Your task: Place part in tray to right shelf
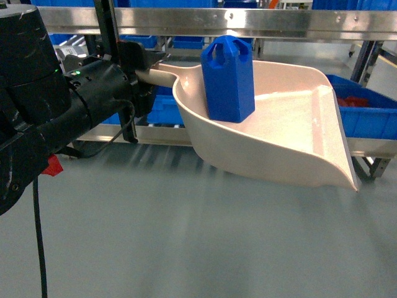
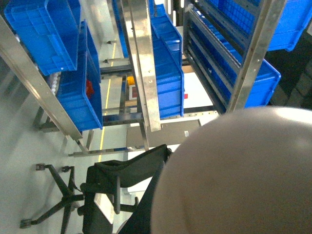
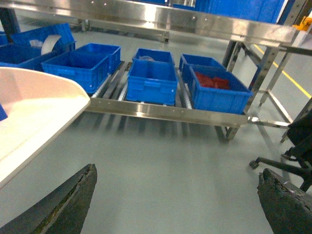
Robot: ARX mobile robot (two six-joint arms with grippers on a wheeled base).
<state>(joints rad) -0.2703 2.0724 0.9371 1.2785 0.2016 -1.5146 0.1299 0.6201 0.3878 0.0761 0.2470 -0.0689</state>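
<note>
1. The left claw [image 1: 144,73] is clamped on the handle of the tray [image 1: 291,133], carrying it level above the floor [image 1: 155,236] so its load does not slide out over the open lip.
2. The part [image 1: 228,79] stands upright in the deep back of the tray, against the rear wall, where it is least likely to tip.
3. The right claw [image 3: 175,204] is spread wide and holds nothing; its two tips frame bare floor, well clear of the tray edge [image 3: 44,112].
4. The shelf [image 3: 161,109] lies ahead, its low rail carrying blue crates [image 3: 151,80]; the tray is not yet at it, so I judge the carry still under way.
</note>
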